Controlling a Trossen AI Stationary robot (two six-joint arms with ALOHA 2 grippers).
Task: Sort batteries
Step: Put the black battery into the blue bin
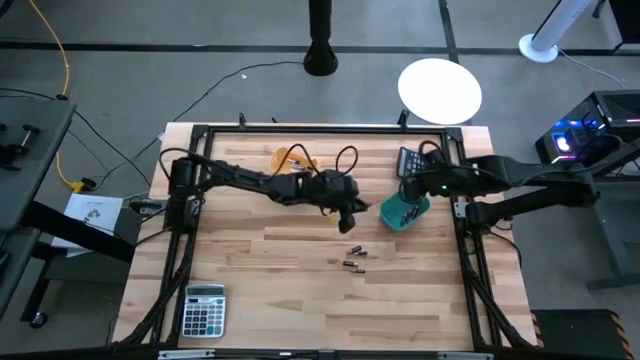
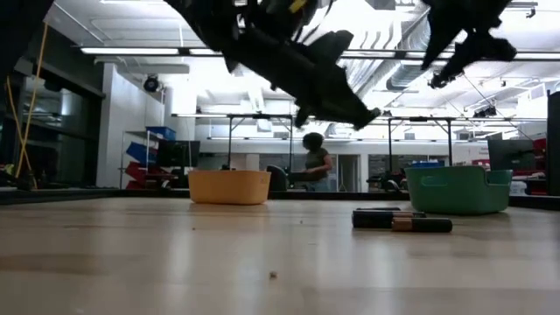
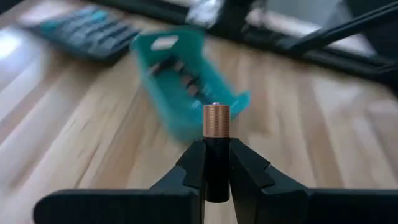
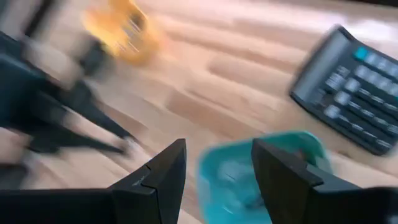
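Left hand (image 3: pixel 217 163): closed on one battery (image 3: pixel 216 121), black body with a copper-coloured band at the exposed end, standing up from between the fingertips; raised off the desk near its middle, between the yellow tray and the teal tray.
Right hand (image 4: pixel 217 168): fingers spread apart, nothing between them, hanging just above the teal tray at the desk's right side.
Loose batteries (image 1: pixel 353 259): a small cluster lying on the bare wood right of centre, in front of the teal tray; seen at desk level as dark cylinders (image 2: pixel 401 221) lying end to end, one with a copper band.
Teal tray (image 1: pixel 417 212): on the right side of the desk, dark batteries inside.
Yellow tray (image 2: pixel 229 186): toward the rear of the desk, left of the teal tray, partly under the left arm from above.
Dark calculator (image 1: pixel 409 161): just behind the teal tray, near the right rear corner.
Light calculator (image 1: pixel 204 309): at the front left corner, well apart from everything else.
Desk (image 1: pixel 270 290): pale wood planks inside a black frame.
Writing: none legible on batteries, trays or calculators.
Background: a person (image 2: pixel 316 163) far behind the desk.
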